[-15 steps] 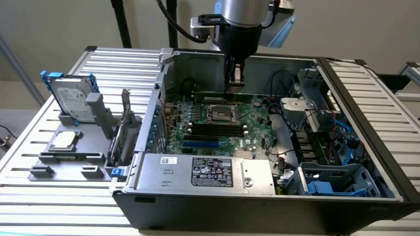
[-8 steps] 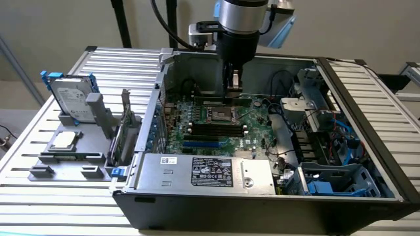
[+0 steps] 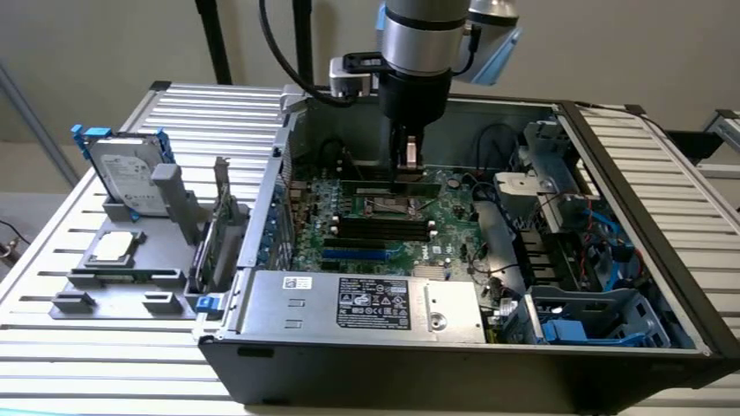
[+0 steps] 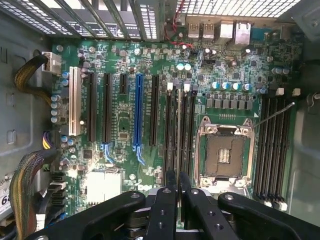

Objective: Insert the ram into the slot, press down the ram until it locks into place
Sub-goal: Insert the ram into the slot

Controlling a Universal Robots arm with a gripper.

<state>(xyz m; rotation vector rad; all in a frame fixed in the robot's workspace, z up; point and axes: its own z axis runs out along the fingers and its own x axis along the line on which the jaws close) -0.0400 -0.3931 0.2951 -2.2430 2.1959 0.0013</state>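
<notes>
My gripper (image 3: 407, 177) hangs inside the open computer case, shut on the ram (image 3: 387, 187), a thin green stick held level just above the motherboard (image 3: 451, 238). In the wrist view the two black fingers (image 4: 171, 186) stand close together, and the ram (image 4: 178, 125) shows edge-on between them as a thin pale strip. It runs lengthwise along a group of black slots (image 4: 171, 127) beside the processor socket (image 4: 223, 150). Whether its lower edge touches a slot I cannot tell. In the exterior view black slots (image 3: 382, 230) lie on the near side of the socket.
The case walls (image 3: 647, 199) ring the board. A silver power supply (image 3: 347, 299) sits at the near side, with cables and blue drive bays (image 3: 590, 325) at the exterior view's right. A hard drive (image 3: 125, 173) stands on a grey rack outside. A blue slot (image 4: 138, 112) lies beside the black ones.
</notes>
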